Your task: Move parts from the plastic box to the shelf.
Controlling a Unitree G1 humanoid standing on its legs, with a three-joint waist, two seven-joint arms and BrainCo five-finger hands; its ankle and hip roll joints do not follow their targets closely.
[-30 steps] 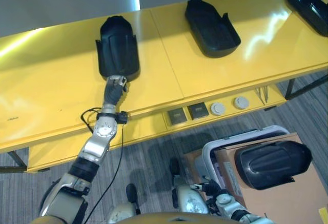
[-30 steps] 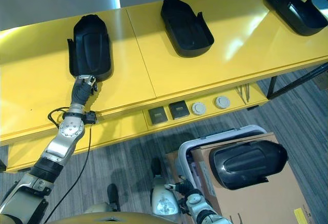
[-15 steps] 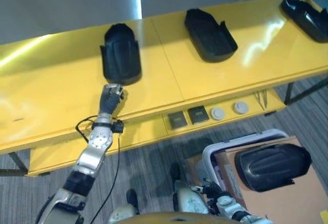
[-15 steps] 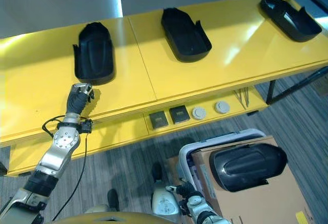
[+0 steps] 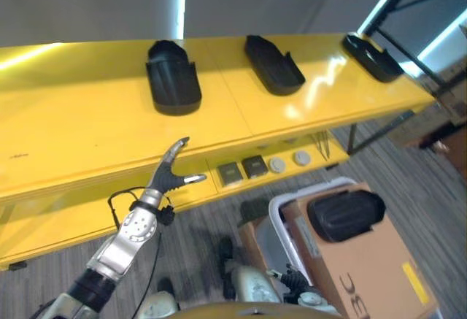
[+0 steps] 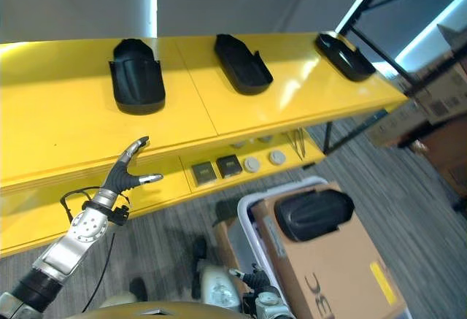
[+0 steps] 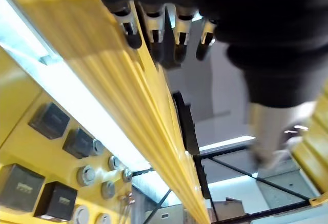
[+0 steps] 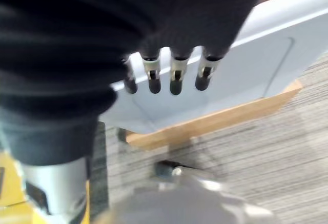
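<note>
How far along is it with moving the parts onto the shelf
Three black parts sit on the yellow shelf: left, middle, right. The left hand is open and empty below the shelf edge. One part remains on the cardboard over the plastic box.

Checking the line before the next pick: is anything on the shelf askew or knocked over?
Nothing stands out. Three black parts sit flat on the yellow shelf, spaced apart; the left hand is off them, open.
</note>
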